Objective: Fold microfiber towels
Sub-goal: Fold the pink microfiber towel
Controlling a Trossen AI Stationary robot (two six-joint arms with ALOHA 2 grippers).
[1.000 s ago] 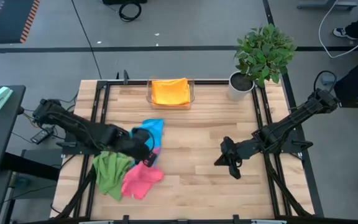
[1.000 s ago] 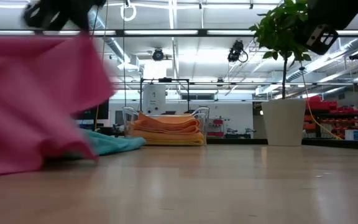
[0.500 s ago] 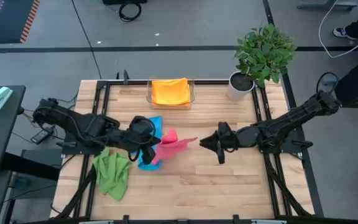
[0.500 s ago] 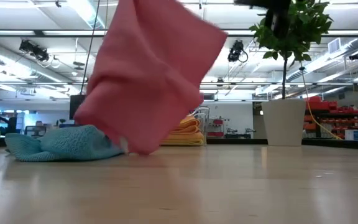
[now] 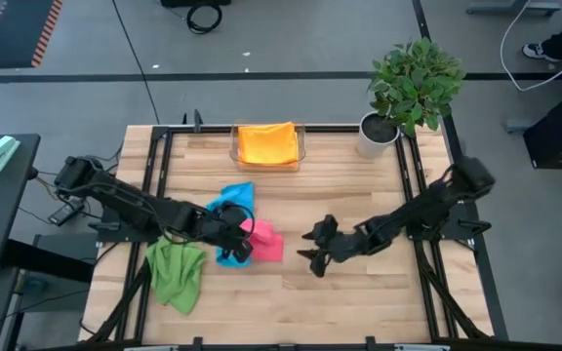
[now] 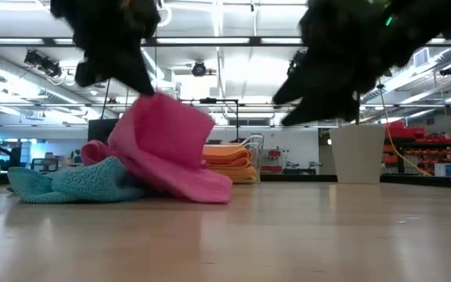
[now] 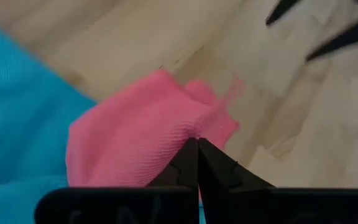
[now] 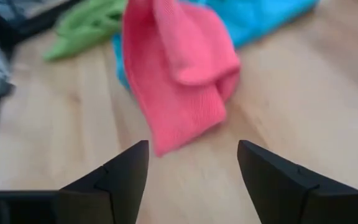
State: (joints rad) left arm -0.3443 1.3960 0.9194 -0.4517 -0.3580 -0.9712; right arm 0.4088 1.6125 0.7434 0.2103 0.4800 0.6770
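While the left gripper (image 5: 240, 237) pinches an edge of the pink towel (image 5: 265, 241), its jaws are clamped tight on the cloth, as the left wrist view shows with the two dark fingers (image 7: 197, 163) meeting on pink fabric (image 7: 143, 138). That pink towel droops from the grip onto the worktop (image 5: 340, 175) near its middle, partly folded over itself, its lower end resting on the wood. It lies against the blue towel (image 5: 232, 202), which is crumpled just beside and partly under it. A green towel (image 5: 176, 274) sits bunched nearer the front left edge of the worktop, apart from the pink one.

Opposite, the right gripper (image 5: 312, 255) hovers near the pink towel's free end but not touching it; its jaws stand wide apart and empty, the pink cloth (image 8: 179, 68) lying ahead of the two fingers (image 8: 120, 171) in the right wrist view.

At the back of the worktop, an orange towel (image 5: 266, 142) lies folded in a clear tray (image 5: 233, 146). A potted plant (image 5: 413, 83) stands at the back right corner.
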